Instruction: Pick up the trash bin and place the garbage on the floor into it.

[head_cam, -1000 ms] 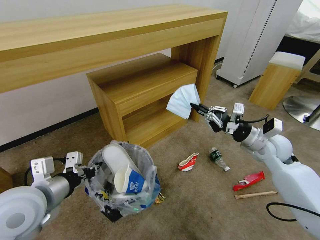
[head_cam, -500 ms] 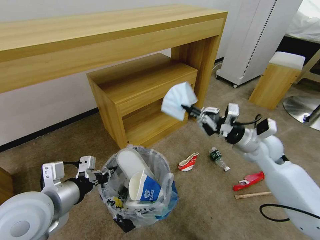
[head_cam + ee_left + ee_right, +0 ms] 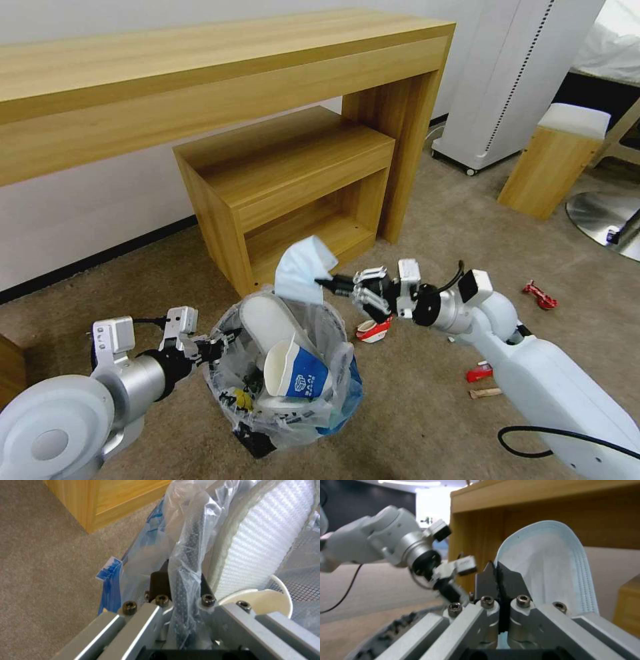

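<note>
The trash bin (image 3: pixel 283 419), black with a crinkly clear bag, hangs tilted off the carpet. My left gripper (image 3: pixel 217 343) is shut on its rim (image 3: pixel 185 580). A white slipper (image 3: pixel 265 321) and a blue-white paper cup (image 3: pixel 298 377) stick out of the bin. Just above the bin's far rim, my right gripper (image 3: pixel 327 283) is shut on the pale blue mask (image 3: pixel 303 265), which stands up from the fingertips (image 3: pixel 550 565). More garbage lies on the carpet: a red-white crushed bowl (image 3: pixel 373 328), a red wrapper (image 3: pixel 477 372), a wooden stick (image 3: pixel 485 393) and another red wrapper (image 3: pixel 540 295).
A long wooden desk (image 3: pixel 200 73) runs along the wall, with a low wooden shelf unit (image 3: pixel 293 173) under it just behind the bin. A white appliance (image 3: pixel 507 80), a wooden stool (image 3: pixel 557 160) and a chrome chair base (image 3: pixel 603 220) stand at the right.
My right gripper has carried the mask down and to the left, from beside the shelf unit to just above the bin. The left arm has shifted the bin to the right.
</note>
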Tool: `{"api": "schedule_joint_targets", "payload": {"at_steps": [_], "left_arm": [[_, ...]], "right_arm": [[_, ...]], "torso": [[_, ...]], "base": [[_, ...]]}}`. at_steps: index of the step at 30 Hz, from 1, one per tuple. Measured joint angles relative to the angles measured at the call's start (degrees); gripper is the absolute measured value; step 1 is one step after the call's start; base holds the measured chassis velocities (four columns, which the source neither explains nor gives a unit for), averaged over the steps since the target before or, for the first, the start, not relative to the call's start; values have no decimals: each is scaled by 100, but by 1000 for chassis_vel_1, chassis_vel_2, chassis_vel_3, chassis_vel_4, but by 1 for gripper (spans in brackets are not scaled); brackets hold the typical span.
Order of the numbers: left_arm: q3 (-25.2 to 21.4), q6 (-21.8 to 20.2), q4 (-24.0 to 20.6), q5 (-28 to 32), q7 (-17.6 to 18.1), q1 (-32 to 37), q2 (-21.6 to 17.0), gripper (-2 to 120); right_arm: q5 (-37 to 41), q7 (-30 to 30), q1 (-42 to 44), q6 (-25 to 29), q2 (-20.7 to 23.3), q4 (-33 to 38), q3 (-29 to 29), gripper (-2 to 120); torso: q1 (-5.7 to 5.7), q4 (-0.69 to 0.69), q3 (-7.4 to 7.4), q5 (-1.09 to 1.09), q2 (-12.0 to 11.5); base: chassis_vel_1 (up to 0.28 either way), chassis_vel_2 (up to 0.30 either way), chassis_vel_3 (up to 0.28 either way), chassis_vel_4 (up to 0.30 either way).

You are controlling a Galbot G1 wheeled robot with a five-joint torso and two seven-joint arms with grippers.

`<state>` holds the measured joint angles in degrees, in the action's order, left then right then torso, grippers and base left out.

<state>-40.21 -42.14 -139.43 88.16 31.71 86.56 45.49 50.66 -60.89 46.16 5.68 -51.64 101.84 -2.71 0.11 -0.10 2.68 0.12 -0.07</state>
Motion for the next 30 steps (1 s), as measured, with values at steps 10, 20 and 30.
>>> {"api": "schedule_joint_targets", "payload": {"at_steps": [10,20,30], "left_arm": [[-83,0,166,-114,-90,-21,-9,1],[23,0,261,-237,-142,-76,75,1],[-18,0,115,-192,-155,16,118,1]], "right_arm": [[-162,-219,5,24,-41,-94,150,0],[-336,-324,91,139,-131,-267,347,0],[-342,17,120,226,-162,-376,475,5]], "torso": [[0,0,0,0,0],[0,0,0,0,0],[0,0,0,2,0]], "base": [[0,0,0,0],[0,0,0,0],[0,0,0,0]]}}
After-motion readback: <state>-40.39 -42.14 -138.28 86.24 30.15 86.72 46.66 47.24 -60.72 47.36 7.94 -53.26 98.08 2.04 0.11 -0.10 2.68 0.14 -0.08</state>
